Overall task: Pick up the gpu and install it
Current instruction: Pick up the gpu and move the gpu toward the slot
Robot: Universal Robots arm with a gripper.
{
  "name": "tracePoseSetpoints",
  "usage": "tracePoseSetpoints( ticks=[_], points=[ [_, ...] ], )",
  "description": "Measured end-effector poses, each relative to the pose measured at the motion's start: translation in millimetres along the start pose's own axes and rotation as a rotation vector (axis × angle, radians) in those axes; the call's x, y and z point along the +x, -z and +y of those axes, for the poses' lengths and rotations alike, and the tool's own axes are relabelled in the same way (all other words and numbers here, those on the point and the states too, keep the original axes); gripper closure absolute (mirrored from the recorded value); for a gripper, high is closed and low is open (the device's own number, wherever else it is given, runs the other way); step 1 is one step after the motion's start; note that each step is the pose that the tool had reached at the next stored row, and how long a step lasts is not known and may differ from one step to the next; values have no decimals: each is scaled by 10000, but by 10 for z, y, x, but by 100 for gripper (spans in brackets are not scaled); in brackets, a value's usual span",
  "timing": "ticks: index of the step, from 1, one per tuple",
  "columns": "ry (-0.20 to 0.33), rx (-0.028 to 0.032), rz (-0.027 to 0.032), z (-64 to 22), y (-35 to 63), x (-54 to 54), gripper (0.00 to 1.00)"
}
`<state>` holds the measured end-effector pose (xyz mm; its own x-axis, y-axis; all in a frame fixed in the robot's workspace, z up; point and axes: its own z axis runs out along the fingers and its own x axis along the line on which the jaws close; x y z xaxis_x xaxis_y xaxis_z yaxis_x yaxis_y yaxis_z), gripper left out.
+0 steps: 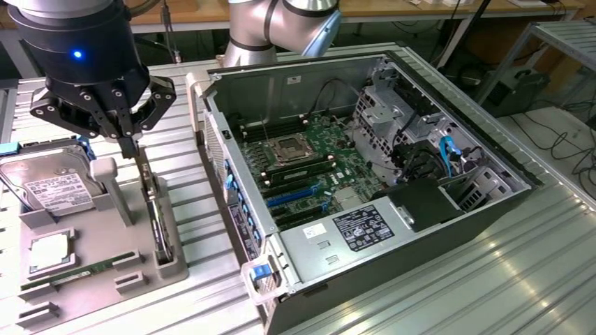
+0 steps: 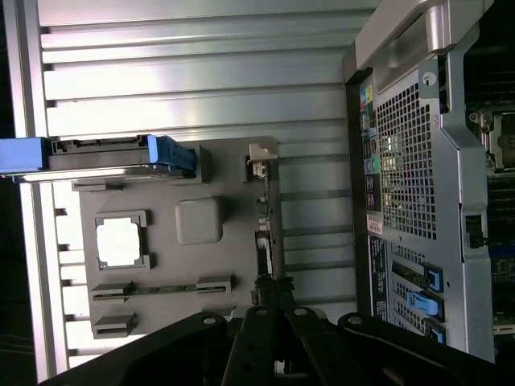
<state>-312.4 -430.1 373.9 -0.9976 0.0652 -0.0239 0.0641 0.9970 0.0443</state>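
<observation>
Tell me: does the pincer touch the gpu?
Cannot tell: in the exterior view the pincer ends right at the gpu, yet neither contact nor gap shows plainly.

Ribbed alu table: grey parts tray beside open PC case.

The gpu stands edge-on in the grey holder, its faces hidden. The closed hand covers its top end, so a grip cannot be told. The hard drive runs off the exterior view's left, its label unreadably small.
</observation>
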Motion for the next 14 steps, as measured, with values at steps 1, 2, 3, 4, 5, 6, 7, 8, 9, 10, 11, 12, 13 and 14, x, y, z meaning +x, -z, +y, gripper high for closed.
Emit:
tracePoseSetpoints(
  ticks=[1, 2, 3, 4, 5, 6, 7, 8, 9, 10, 11, 12, 13, 14],
  points=[
    [0, 0, 0, 0, 0, 0, 89],
    [0, 0, -1, 0, 0, 0, 89],
    [0, 0, 0, 0, 0, 0, 89],
    [0, 0, 0, 0, 0, 0, 89],
    [0, 0, -1, 0, 0, 0, 89],
    [0, 0, 0, 0, 0, 0, 89],
    [0, 0, 0, 0, 0, 0, 83],
    [0, 0, 0, 0, 0, 0, 83],
    [0, 0, 0, 0, 0, 0, 70],
    [0, 0, 0, 0, 0, 0, 70],
    [0, 0, -1, 0, 0, 0, 70],
    [0, -1, 0, 0, 0, 0, 64],
    [0, -1, 0, 0, 0, 0, 58],
    [0, 0, -1, 0, 0, 0, 58]
  ],
)
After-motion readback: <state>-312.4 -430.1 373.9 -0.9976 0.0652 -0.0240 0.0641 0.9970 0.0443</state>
